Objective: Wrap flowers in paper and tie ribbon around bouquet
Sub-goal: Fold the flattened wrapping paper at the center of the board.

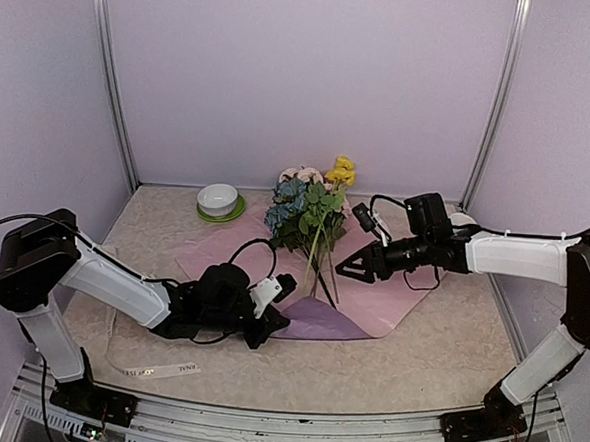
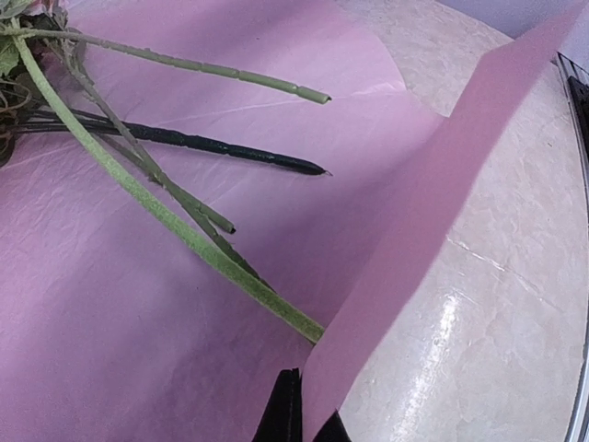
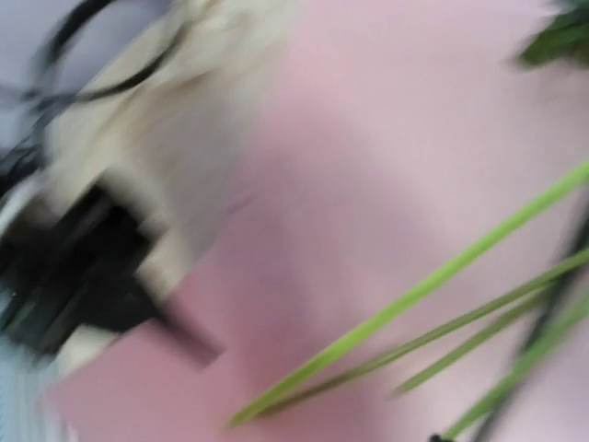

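Starting at the left: one ribbon [image 1: 156,371] lies flat on the table [image 1: 447,361] by the near edge, in front of the left arm. Its length runs left to right, well apart from the rest.

Next, the left gripper [image 1: 271,320] is low at the near corner of the paper [image 1: 396,287]. The wrist view settles it: its dark fingers [image 2: 287,416] are clamped tight on the paper's edge, holding a flap up off the table beside the stem ends. One sheet, lilac-pink, spread mid-table.

Back by the wall, one white bowl [image 1: 218,195] sits on one green plate [image 1: 207,215], just left of the blooms.

Centre now: one bunch, the flowers [image 1: 303,214], lying on the paper with its long axis running back to front. Blooms face the rear wall, stems [image 2: 175,221] point at the near edge. Up close there is one dark stem among several green ones, ends spread apart.

On the right, the right gripper [image 1: 344,270] hangs well above the paper, nose aimed left, close beside the stems. Its wrist view is a blur, and from above I cannot tell how wide its jaws stand.
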Tool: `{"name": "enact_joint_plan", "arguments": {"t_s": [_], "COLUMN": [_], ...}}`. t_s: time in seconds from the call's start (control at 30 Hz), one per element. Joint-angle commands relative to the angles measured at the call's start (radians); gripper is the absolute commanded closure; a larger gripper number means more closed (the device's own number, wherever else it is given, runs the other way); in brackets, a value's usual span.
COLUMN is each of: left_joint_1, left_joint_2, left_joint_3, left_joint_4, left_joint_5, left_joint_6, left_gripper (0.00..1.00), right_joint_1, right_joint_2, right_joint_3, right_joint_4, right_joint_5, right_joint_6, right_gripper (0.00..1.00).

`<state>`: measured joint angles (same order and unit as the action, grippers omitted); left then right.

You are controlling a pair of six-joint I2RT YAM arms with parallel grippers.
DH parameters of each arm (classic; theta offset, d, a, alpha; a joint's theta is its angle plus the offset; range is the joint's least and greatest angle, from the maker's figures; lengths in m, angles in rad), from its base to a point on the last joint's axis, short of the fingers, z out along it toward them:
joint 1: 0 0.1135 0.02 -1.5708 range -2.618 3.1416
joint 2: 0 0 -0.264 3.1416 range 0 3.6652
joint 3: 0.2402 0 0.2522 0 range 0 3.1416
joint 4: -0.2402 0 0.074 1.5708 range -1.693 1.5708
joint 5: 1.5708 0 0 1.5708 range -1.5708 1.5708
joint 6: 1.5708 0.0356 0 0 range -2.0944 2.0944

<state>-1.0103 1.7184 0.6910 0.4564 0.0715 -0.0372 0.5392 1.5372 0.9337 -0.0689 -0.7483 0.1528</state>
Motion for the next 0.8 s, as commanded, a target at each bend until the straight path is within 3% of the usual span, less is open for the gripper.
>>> {"name": "enact_joint_plan", "arguments": {"t_s": [0.0,0.17,0.33,0.4,0.57,0.7,0.77], "left_joint_1": [0.012,0.015,0.016,0.019,0.029,0.048,0.060], "left_joint_2": [0.012,0.008,0.003,0.006,0.019,0.028,0.034], "left_joint_3": [0.029,0.026,0.021,0.023,0.028,0.026,0.022], "left_joint_4": [0.020,0.018,0.028,0.038,0.065,0.080,0.095], "left_joint_5": [0.010,0.009,0.012,0.021,0.006,0.012,0.011], "left_joint_6": [-0.002,-0.007,-0.011,-0.016,-0.020,-0.029,-0.038], "left_gripper": [1.00,1.00,1.00,1.00,1.00,1.00,1.00], "right_joint_1": [-0.014,-0.010,0.019,0.041,0.079,0.065,0.062], "right_joint_2": [0.208,0.371,0.414,0.427,0.448,0.413,0.403], "right_joint_3": [0.149,0.265,0.226,0.210,0.167,0.105,0.091], "right_joint_4": [-0.050,-0.050,0.064,0.105,0.185,0.217,0.232], "right_joint_5": [0.235,0.357,0.284,0.259,0.178,0.221,0.220], "right_joint_6": [0.100,0.152,0.226,0.253,0.312,0.384,0.390], "right_gripper": [0.45,0.58,0.92,1.00,1.00,1.00,0.92]}}
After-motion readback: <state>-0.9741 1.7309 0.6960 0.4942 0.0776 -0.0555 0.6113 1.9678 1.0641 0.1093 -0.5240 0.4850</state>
